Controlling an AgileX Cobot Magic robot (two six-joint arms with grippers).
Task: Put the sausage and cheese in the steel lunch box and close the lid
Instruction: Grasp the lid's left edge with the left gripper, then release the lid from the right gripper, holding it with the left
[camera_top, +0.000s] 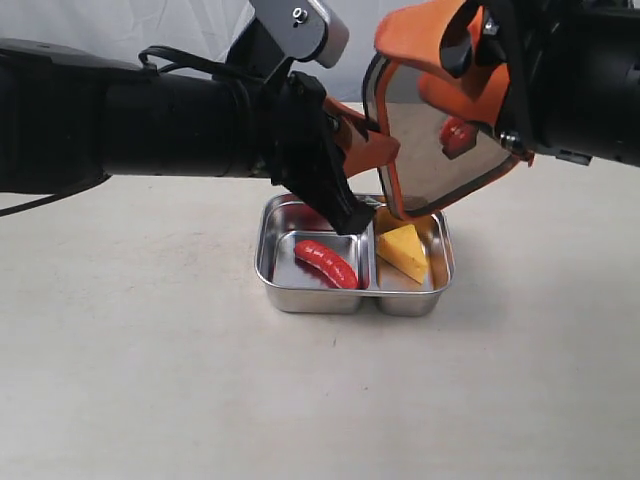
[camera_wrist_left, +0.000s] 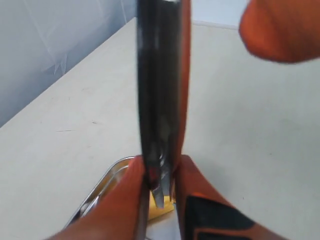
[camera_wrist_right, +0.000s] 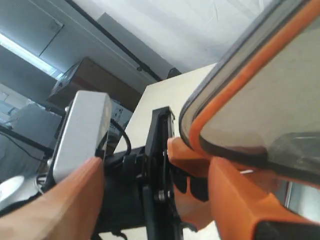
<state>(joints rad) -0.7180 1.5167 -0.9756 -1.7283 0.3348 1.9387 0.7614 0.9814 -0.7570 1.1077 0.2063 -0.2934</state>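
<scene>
One cream table (camera_top: 150, 380), white curtain (camera_top: 150, 25) behind, carries your shiny two-compartment stainless-steel lunch box (camera_top: 262, 268): glossy red ridged sausage (camera_top: 326, 263) in the left compartment, yellow-orange cheese wedge (camera_top: 404, 252) in the right. Your left end effector (camera_wrist_left: 161, 175) alone clamps the dark smoky translucent lid (camera_top: 420, 160), tilted above it

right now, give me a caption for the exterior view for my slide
Smoky lid held tilted over the steel lunch box, sausage and cheese already in separate compartments.
</scene>
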